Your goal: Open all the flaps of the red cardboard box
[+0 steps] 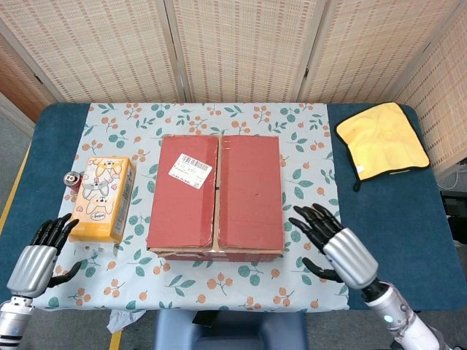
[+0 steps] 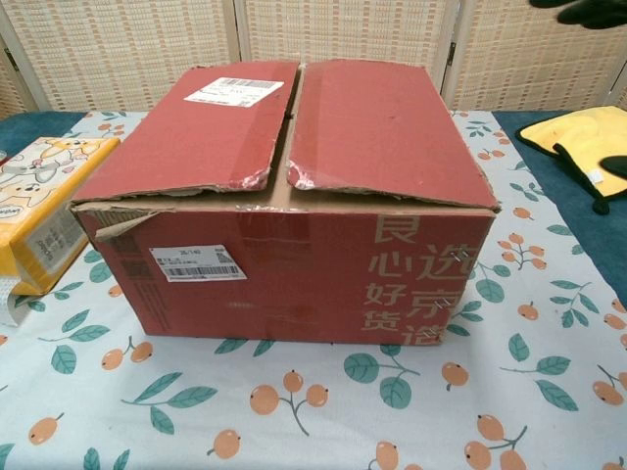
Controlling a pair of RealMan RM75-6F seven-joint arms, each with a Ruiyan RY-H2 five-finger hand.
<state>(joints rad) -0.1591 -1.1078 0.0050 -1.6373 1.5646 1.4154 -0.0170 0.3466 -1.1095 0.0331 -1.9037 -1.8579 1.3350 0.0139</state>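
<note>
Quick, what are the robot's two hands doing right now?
Left hand: open, holding nothing.
Right hand: open, fingers spread, holding nothing.

In the chest view only dark fingertips [image 2: 588,10] of the right hand [image 1: 341,249] show, cut by the top edge.

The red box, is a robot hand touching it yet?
No, in the head view the right hand hovers open beside the red box, and the left hand is far off.
</note>
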